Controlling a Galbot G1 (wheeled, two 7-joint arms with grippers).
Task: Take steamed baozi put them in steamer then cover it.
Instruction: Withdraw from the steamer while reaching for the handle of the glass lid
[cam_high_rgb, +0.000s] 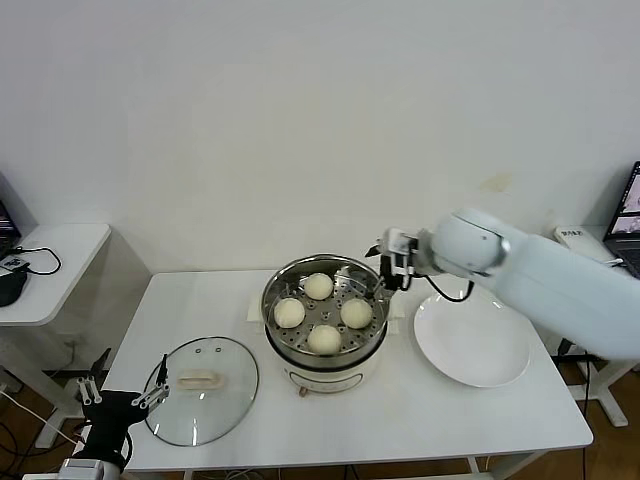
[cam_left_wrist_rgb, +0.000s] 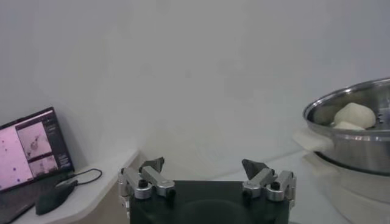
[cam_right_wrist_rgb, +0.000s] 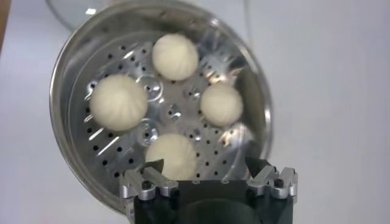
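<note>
Now four steamed baozi (cam_high_rgb: 322, 312) sit on the perforated tray inside the steamer (cam_high_rgb: 325, 355), just below and in front of the right claw (cam_high_rgb: 391, 270), which hovers over the pot's rim with its fingers spread apart and holding nothing. Beyond that claw, on its outer side, a white plate (cam_high_rgb: 472, 340) lies on the bench (cam_high_rgb: 400, 410). The left claw (cam_high_rgb: 125, 394) is held level, well above the bench at its edge, fingers apart and empty, with the glass cover (cam_high_rgb: 200, 390) lying flat on the bench just beside it, between it and the steamer.
</note>
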